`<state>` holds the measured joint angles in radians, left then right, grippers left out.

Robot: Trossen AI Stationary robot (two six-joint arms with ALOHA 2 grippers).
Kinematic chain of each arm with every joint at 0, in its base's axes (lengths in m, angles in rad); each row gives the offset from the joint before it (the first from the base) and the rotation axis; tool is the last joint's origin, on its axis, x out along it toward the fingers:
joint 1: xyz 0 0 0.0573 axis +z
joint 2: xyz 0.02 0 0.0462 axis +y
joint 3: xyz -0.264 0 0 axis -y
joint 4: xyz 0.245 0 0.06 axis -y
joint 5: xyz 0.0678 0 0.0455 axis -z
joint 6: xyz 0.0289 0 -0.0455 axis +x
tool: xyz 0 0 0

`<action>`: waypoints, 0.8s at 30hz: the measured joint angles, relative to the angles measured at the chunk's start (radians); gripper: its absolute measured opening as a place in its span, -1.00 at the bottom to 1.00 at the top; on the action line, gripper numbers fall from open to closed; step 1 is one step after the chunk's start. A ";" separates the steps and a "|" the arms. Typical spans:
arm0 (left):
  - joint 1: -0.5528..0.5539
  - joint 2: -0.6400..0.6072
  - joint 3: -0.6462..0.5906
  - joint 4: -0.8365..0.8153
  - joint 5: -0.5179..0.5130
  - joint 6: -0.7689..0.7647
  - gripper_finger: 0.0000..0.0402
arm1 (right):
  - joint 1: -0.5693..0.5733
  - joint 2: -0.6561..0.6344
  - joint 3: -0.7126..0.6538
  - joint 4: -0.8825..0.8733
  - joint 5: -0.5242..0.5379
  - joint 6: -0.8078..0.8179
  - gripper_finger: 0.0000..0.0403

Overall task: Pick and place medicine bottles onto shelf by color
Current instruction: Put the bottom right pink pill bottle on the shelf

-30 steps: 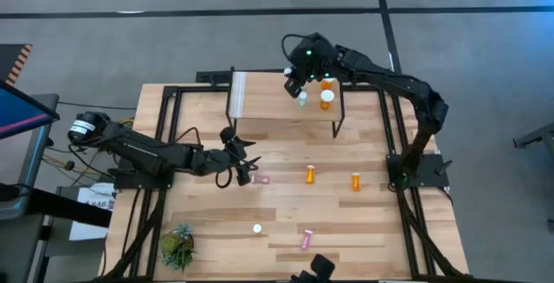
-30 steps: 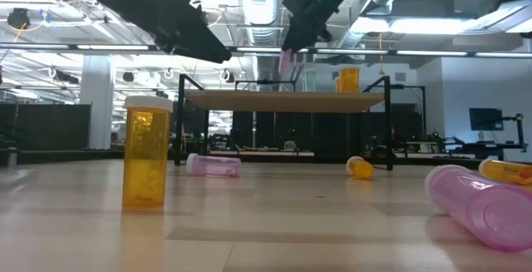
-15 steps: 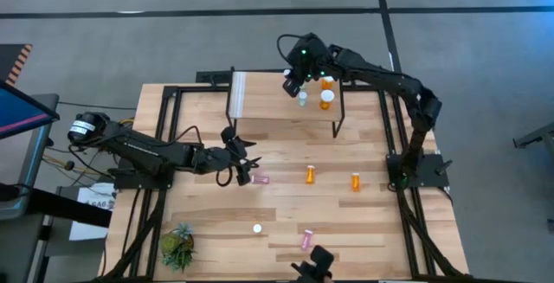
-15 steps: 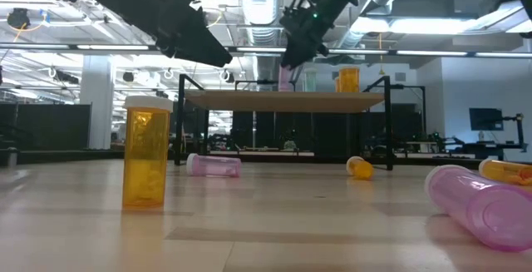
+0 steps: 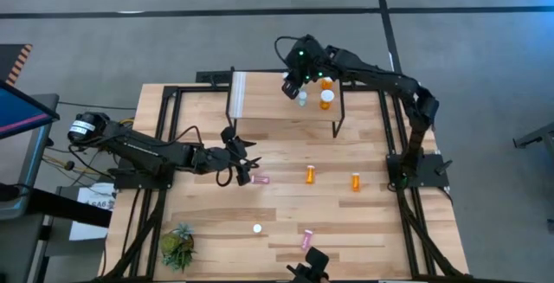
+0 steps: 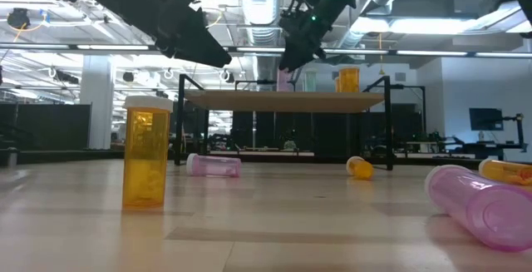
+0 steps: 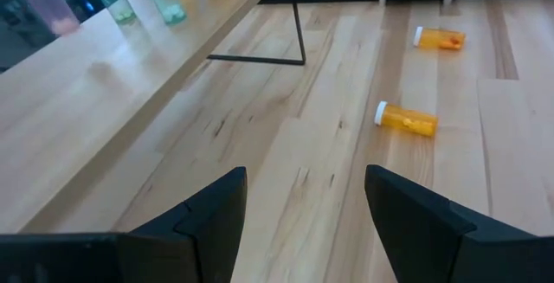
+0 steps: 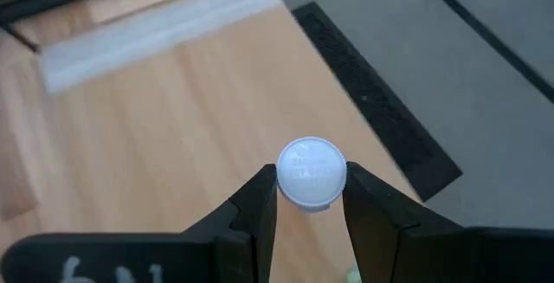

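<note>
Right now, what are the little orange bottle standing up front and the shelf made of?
The orange bottle looks like see-through plastic: light glows through its amber wall, and its pale cap looks like duller plastic. The shelf looks like light wood, with grain lines on its board, standing on thin black legs that are probably metal.

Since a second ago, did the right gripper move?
Yes. The right gripper came down a little toward the shelf, with hardly any sideways motion.
</note>
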<state>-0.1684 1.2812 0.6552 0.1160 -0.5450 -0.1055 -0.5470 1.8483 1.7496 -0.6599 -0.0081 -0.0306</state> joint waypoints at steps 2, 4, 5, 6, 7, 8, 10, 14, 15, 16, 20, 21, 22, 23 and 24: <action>0.000 0.000 0.000 0.000 -0.001 0.000 0.12 | -0.003 0.009 -0.004 -0.016 0.004 -0.001 -0.33; 0.000 0.000 0.000 0.000 0.000 0.000 0.12 | -0.008 0.010 -0.006 -0.017 0.003 -0.001 -0.33; 0.000 0.000 0.000 -0.001 -0.001 0.000 0.12 | -0.009 0.007 -0.004 -0.005 0.003 0.000 -0.33; 0.000 0.000 0.000 0.000 -0.001 0.000 0.12 | -0.009 0.006 -0.002 0.001 0.003 0.001 -0.33; 0.000 0.000 0.000 0.000 0.000 -0.001 0.12 | -0.009 0.005 -0.002 0.001 0.003 0.001 -0.33; 0.000 0.000 0.000 0.000 0.000 -0.001 0.12 | -0.010 0.006 -0.002 0.001 0.003 0.002 -0.33; 0.000 0.000 0.000 0.000 0.000 -0.001 0.12 | -0.012 0.007 -0.002 0.000 0.003 0.003 -0.33; 0.000 0.000 0.000 0.001 0.000 -0.001 0.12 | -0.019 0.007 -0.002 0.000 0.004 0.003 -0.33; 0.000 0.000 0.000 0.001 0.000 -0.002 0.12 | -0.019 0.007 -0.002 -0.001 0.004 0.003 -0.33; 0.000 0.000 0.000 0.001 0.000 -0.002 0.12 | -0.019 0.007 -0.002 0.001 0.004 0.003 -0.33; 0.000 0.000 0.000 0.001 0.000 -0.002 0.12 | -0.019 0.007 -0.002 0.000 0.006 0.004 -0.31; 0.000 0.000 0.000 0.001 0.000 -0.002 0.12 | -0.019 0.007 -0.002 -0.002 0.006 0.004 -0.31; 0.000 0.000 0.000 0.001 0.000 -0.002 0.12 | -0.019 0.007 -0.002 -0.006 0.006 0.004 -0.30; 0.000 0.000 0.000 0.001 0.000 -0.002 0.12 | -0.019 0.007 -0.002 -0.014 0.006 0.004 -0.30; 0.000 0.000 0.000 0.001 0.000 -0.002 0.12 | -0.019 0.007 -0.002 -0.022 0.006 0.004 -0.30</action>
<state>-0.1684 1.2812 0.6552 0.1173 -0.5449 -0.1074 -0.5655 1.8549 1.7473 -0.6821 -0.0021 -0.0265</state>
